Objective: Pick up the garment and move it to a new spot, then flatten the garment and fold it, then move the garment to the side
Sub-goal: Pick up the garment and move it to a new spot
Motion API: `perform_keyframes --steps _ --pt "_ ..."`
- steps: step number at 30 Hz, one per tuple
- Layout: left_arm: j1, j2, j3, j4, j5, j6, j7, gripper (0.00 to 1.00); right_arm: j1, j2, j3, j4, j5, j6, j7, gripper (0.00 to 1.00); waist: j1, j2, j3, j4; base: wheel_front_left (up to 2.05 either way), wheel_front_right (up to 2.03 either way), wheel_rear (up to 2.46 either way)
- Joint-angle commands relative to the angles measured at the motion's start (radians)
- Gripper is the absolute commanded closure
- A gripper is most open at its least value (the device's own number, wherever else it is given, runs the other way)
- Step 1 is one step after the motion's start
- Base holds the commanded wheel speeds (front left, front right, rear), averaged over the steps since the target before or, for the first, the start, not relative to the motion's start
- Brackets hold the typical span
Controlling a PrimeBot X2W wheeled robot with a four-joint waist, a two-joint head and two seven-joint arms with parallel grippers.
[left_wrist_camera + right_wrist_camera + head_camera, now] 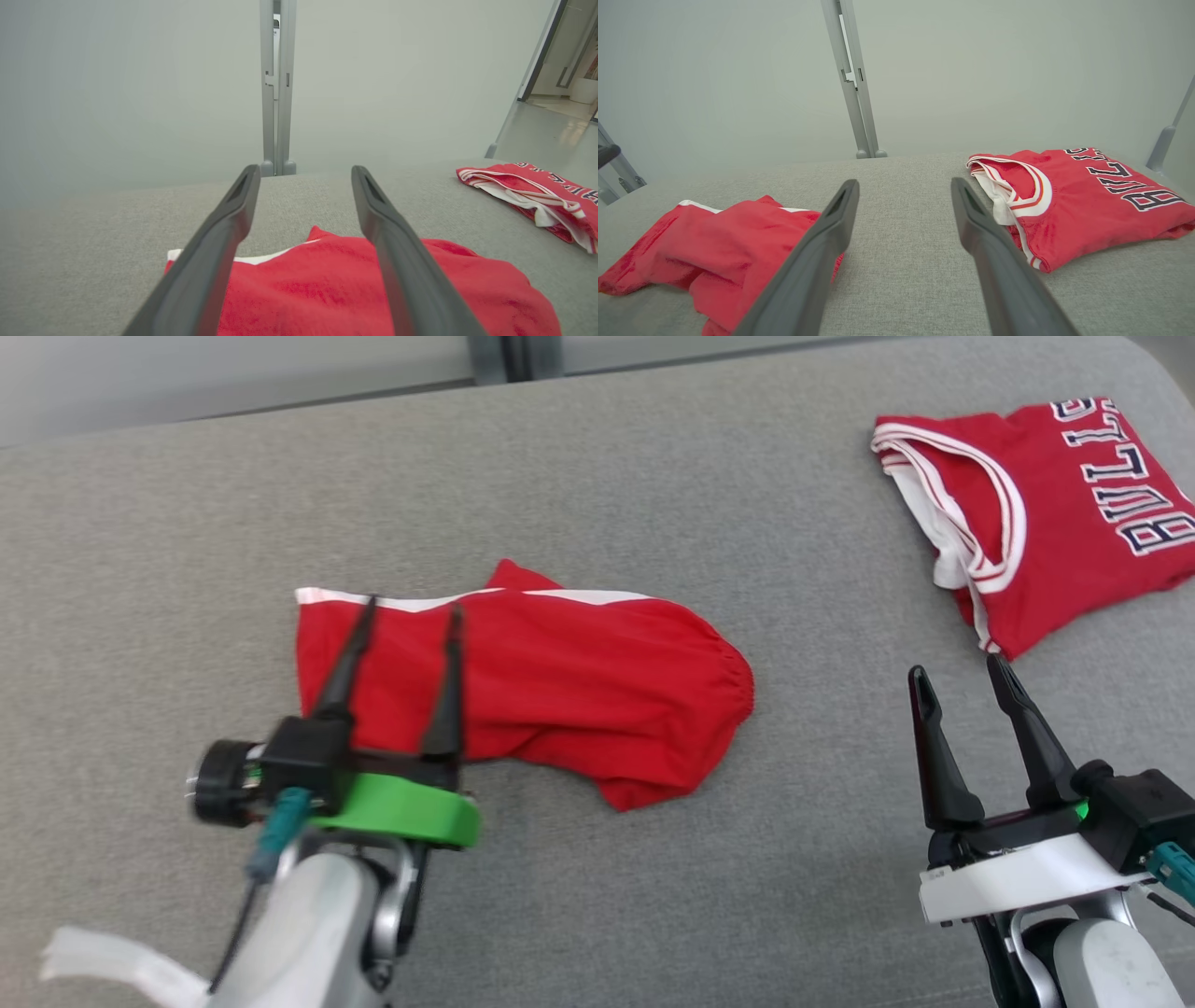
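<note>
Left to right, as seen from the head. Left gripper (pixel 414 605): jaws apart, nothing between them, poised above the left end of the garment (pixel 579 681). The garment is a pair of red shorts lying loosely folded at the middle of the grey bench (pixel 653 476), with white trim along its far edge and a gathered end toward the right. Right gripper (pixel 957 667): jaws likewise apart and empty, over bare bench just right of the shorts. Far right: a folded red jersey (pixel 1055 513), well apart. The shorts appear light, soft and limp, and would likely sag and spill open if lifted at one point. The firmer holds are the trimmed edge and the gathered end, pinching all layers, one gripper at each.
</note>
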Motion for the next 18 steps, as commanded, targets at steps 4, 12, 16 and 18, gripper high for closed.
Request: perform_keyframes --steps 4,12,16,18 --pt "0.081 0.054 0.109 -0.041 -0.012 0.040 -0.003 0.00 0.034 -0.005 -0.012 -0.013 -0.014 -0.002 0.018 0.00 0.0000 -0.0001 -0.072 0.082 0.00 0.00 0.00" --pt "0.200 0.109 0.184 -0.048 -0.003 0.028 -0.004 0.00 0.064 -0.012 -0.016 -0.022 -0.016 -0.002 0.045 0.00 0.0000 -0.0001 -0.113 0.097 0.00 0.00 0.00" --pt "0.245 0.116 0.171 -0.031 -0.010 0.005 -0.004 0.00 0.088 -0.010 -0.019 -0.017 -0.012 -0.002 0.058 0.00 0.0000 -0.0001 -0.146 0.088 0.00 0.00 0.00" --pt "0.260 0.113 0.169 -0.023 -0.022 -0.005 -0.004 0.00 0.101 -0.006 -0.020 -0.016 -0.011 -0.002 0.063 0.00 0.0000 -0.0001 -0.163 0.084 0.00 0.00 0.00"
